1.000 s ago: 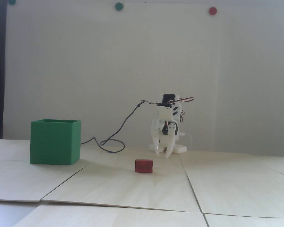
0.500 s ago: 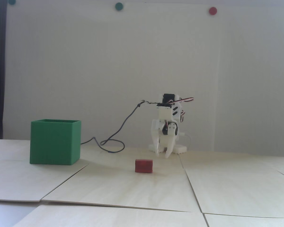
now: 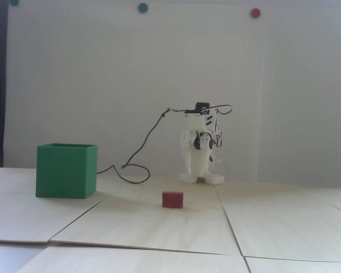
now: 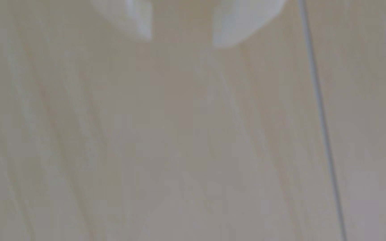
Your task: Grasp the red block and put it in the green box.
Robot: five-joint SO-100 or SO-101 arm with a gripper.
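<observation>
From the fixed view I have the green box (image 3: 66, 170) far left, the red block (image 3: 173, 199) lying long side across near the middle, and my arm (image 3: 200, 150) behind it, slightly right. The gripper (image 4: 182, 42) shows spread fingertips (image 4: 141, 25) over bare table (image 4: 187, 139); the block is out of the blurred wrist view.

A small white plastic arm (image 3: 199, 148) with black servos, a thin dark cable (image 3: 147, 139) and red-striped wires (image 3: 223, 109).
</observation>
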